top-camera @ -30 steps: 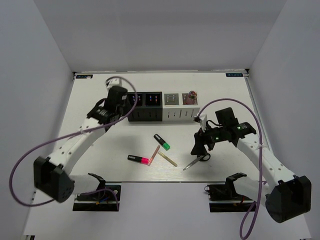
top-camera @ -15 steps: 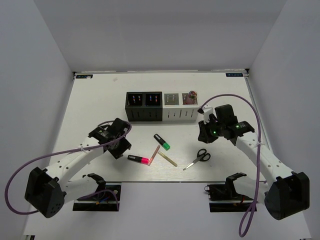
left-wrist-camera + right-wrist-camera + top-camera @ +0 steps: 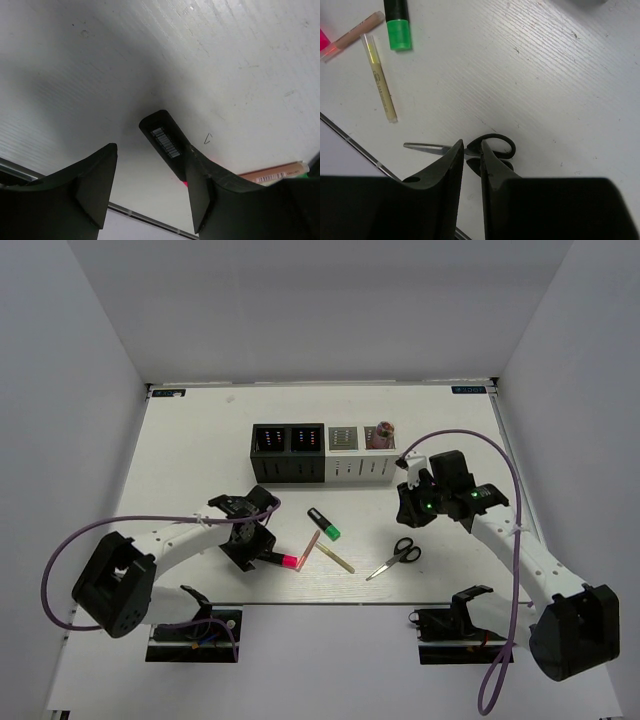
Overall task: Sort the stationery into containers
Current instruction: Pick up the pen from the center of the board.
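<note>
My left gripper [image 3: 256, 545] [image 3: 150, 165] is low over the table and open. The black end of the pink-capped marker [image 3: 278, 559] [image 3: 165, 142] lies between its jaws, close to the right finger. My right gripper [image 3: 405, 508] [image 3: 472, 145] hovers with its jaws almost together and nothing between them. The black-handled scissors [image 3: 395, 558] [image 3: 492, 148] lie on the table beneath it. A green-capped marker [image 3: 323, 524] [image 3: 397, 25], a pink pencil [image 3: 309, 545] and a pale stick [image 3: 336, 558] [image 3: 380, 85] lie mid-table. The containers stand in a row: two black [image 3: 288, 452], two white [image 3: 345, 453].
The rightmost white container [image 3: 380, 452] has a pinkish item sticking out of its top. The table's front edge [image 3: 355, 147] runs close to the stick and scissors. Both arm bases sit at the near edge.
My left arm swung down from the black containers to the pink-capped marker and opened. My right gripper moved a little sideways and closed; the scissors stayed on the table.
</note>
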